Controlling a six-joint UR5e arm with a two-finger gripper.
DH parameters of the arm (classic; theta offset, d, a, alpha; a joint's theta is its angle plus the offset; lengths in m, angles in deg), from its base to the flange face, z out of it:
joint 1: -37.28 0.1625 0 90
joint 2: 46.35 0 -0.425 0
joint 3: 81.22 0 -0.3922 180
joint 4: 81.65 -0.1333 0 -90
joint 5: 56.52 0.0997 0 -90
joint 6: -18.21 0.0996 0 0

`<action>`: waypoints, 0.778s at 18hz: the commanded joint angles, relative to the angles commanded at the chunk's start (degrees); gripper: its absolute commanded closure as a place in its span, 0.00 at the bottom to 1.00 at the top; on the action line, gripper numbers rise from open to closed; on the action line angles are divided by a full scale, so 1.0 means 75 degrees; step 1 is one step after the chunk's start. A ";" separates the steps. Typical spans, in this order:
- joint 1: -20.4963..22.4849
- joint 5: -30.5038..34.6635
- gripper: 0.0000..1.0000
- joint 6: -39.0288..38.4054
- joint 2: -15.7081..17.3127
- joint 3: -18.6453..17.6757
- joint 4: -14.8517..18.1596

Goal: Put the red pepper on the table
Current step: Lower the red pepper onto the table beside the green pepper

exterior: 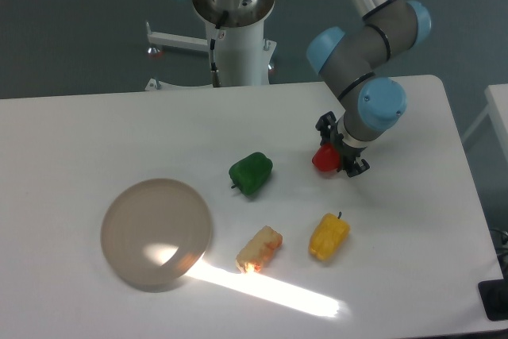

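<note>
The table (95,125), a broad white top with rounded corners, carries everything in the scene. On its left half a round beige plate (156,233) is seen, apart from the other objects. Nearer the middle lie a green pepper (252,172), a yellow pepper (329,236) and a pale orange-tinged food piece (259,248), each separate from the rest.

The red pepper (325,159) is found to the right of the green pepper, low over the tabletop or resting on it; contact with the surface cannot be settled from this angle. It is judged to be a light, hollow, fairly stiff toy, with a glossy skin that is likely to slip under a weak pinch. Its rounded body offers no flat faces, so a hold across the widest part of the body is judged best, where the curve is most even. Breakage is not considered a risk.

The gripper (340,152) is set against the right side of the red pepper, and its dark fingers appear to be partly open around it, though the fingertips are partly hidden behind the pepper and the wrist.
</note>
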 joint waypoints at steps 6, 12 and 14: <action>0.0000 0.0000 0.33 0.0012 0.0000 -0.0012 0.0000; 0.0000 -0.0012 0.24 0.0023 0.0000 -0.0035 -0.0012; 0.0000 -0.0012 0.21 0.0023 0.0000 -0.0012 -0.0012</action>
